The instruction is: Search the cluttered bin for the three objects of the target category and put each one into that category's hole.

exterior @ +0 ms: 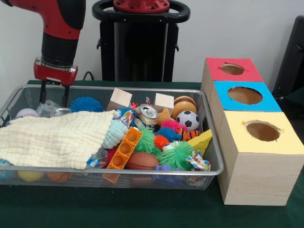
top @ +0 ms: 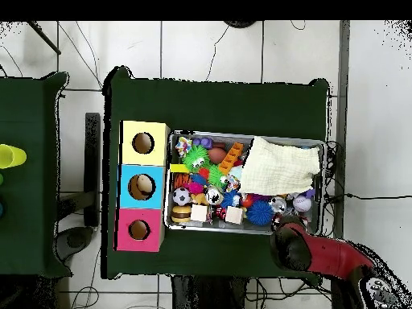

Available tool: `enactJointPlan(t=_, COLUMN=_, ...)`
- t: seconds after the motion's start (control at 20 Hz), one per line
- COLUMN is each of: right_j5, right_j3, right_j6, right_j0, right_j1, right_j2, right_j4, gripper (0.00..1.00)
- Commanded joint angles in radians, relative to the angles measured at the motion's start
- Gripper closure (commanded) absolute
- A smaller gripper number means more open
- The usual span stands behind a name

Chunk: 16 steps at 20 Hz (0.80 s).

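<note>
red-black gripper [exterior: 53, 92], fingers spread, empty, upper left over cluttered wire mesh bin [exterior: 216, 156]; red, blue, yellow-topped wooden hole boxes [exterior: 259, 156] right; progress unclear.

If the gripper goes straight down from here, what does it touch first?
Probably the clear crumpled plastic at the bin's far corner, directly below the open gripper, beside the silver can; depth is uncertain.

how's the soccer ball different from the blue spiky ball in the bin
The soccer ball is smooth, white with black patches; the blue spiky ball is one colour and covered in soft spikes. The soccer ball sits toward the end of the wire bin nearest the coloured boxes, beside a toy hamburger; the blue spiky ball lies toward the opposite end, close to the tool. The blue one looks somewhat wider. Both are round and rest uncovered on the clutter.
</note>
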Motion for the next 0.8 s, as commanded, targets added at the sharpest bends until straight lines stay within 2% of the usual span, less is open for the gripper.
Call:
enactJointPlan(t=0.05, right_j5=-0.027, right_j3=-0.129, right_j6=0.063, right_j0=0.029, right_j1=0.046, right_j2=0.039, right_j4=-0.044, gripper=0.00)
enactJointPlan(t=0.8, right_j5=-0.031, right_j3=-0.161, right_j6=0.055, right_j0=0.021, right_j1=0.061, right_j2=0.037, right_j4=-0.060, gripper=0.00)
